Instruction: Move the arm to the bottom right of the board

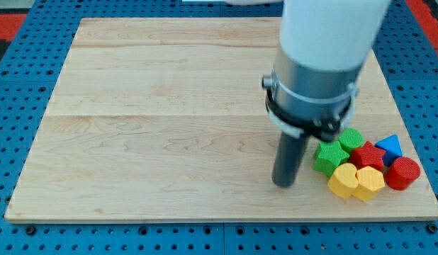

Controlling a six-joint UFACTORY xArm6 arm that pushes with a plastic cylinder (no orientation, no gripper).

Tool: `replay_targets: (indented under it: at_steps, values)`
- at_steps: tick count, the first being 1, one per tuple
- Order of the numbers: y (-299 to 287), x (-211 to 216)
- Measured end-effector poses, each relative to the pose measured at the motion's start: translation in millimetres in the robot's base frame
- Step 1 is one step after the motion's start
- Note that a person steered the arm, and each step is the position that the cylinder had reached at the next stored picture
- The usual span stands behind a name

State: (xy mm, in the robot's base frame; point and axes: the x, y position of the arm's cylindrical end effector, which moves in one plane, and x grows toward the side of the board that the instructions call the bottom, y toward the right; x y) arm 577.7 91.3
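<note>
My tip (283,184) rests on the wooden board (162,113) at the lower right, just left of a cluster of blocks. The cluster holds a green block (331,156) nearest the tip, a second green block (351,138) behind it, a red block (368,156), a blue triangular block (389,146), a red round block (402,173), a yellow block (343,180) and a yellow hexagonal block (369,181). The tip stands apart from the nearest green and yellow blocks by a small gap. The arm's white and grey body (318,64) rises above it.
The board lies on a blue perforated table (20,71). The board's bottom edge (219,219) runs just below the tip and the block cluster. The board's right edge is close to the red round block.
</note>
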Motion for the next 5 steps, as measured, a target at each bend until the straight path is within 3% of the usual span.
replay_targets:
  at_steps: [2,5]
  values:
    - [71.9,41.0]
    - [182.1,23.2]
